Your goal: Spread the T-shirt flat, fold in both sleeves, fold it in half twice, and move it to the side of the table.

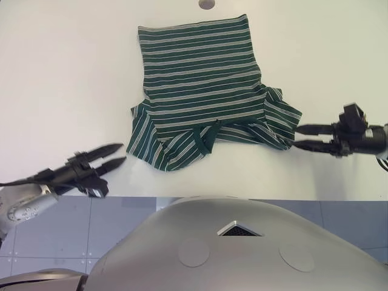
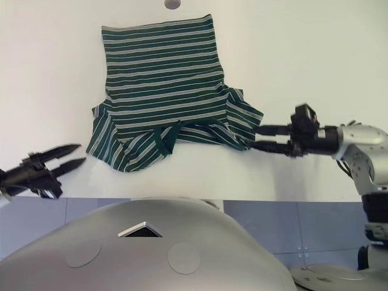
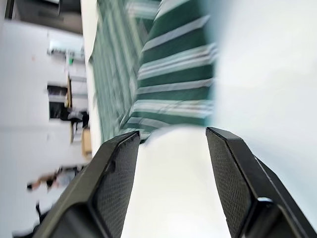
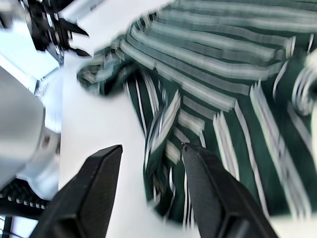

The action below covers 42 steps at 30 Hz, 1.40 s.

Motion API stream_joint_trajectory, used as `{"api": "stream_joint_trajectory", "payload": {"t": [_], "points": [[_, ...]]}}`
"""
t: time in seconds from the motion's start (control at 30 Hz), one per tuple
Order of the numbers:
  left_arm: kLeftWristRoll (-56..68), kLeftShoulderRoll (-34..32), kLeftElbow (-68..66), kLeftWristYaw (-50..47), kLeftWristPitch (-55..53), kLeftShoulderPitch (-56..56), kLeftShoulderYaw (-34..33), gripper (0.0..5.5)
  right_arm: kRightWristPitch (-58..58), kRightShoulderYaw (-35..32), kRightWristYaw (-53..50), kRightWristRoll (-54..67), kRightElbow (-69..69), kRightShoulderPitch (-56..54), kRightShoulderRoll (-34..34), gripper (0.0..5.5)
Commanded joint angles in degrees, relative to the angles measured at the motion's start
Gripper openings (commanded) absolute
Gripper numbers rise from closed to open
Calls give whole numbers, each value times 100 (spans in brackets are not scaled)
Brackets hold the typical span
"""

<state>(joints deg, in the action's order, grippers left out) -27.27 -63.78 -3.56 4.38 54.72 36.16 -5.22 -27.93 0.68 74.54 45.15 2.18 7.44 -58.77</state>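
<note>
Filling most of the frame is the white table (image 1: pixel 54 73), and in the upper middle of it lies the green striped T-shirt (image 1: pixel 197 73). Its far half lies smooth, but the near half — the neck and both sleeves — is bunched and wrinkly, so I think the spreading step is not done yet. At the middle right of the frame the right gripper (image 1: pixel 296 136) sits just beside a crumpled sleeve, with its two fingers apart and nothing held. The right wrist view shows cloth right by the fingers, but I cannot tell if they touch it. At the lower left the left gripper (image 1: pixel 122 153) is spread open too and holds nothing, a little way off from the shirt's corner. A grey round spot (image 1: pixel 207 3) sits at the top edge. If the right gripper pinches a thick bunch of folds and not one edge, a pull would drag the whole shirt and not smooth it. Nothing pins the other side, so the shirt may slide. The wrinkly end lies near the table's front edge — a tug that way could slip it off.
</note>
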Motion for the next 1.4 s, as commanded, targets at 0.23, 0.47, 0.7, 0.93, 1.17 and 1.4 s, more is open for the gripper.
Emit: {"api": "stream_joint_trajectory", "payload": {"t": [0.23,0.47,0.7,0.93,1.17,1.4], "points": [[2066,641,1769,2196,-2781,-875,1067,240,-2424,359,-1124,207,178,-1138,857,224],[1793,722,1927,2979,-3540,-739,1332,244,-2309,575,-1280,-324,124,-1127,1125,198],[1954,602,1690,3342,-3357,-676,1077,244,-2166,672,-982,-465,596,-907,1190,58],[2800,674,1378,3764,-3307,-728,569,244,461,544,297,-1514,1872,426,430,1],[1698,560,351,3639,-2266,-763,756,244,2803,984,639,-2873,1432,680,347,47],[2312,297,953,3831,-2001,-681,215,244,68,245,905,-480,2159,591,-354,164]]}}
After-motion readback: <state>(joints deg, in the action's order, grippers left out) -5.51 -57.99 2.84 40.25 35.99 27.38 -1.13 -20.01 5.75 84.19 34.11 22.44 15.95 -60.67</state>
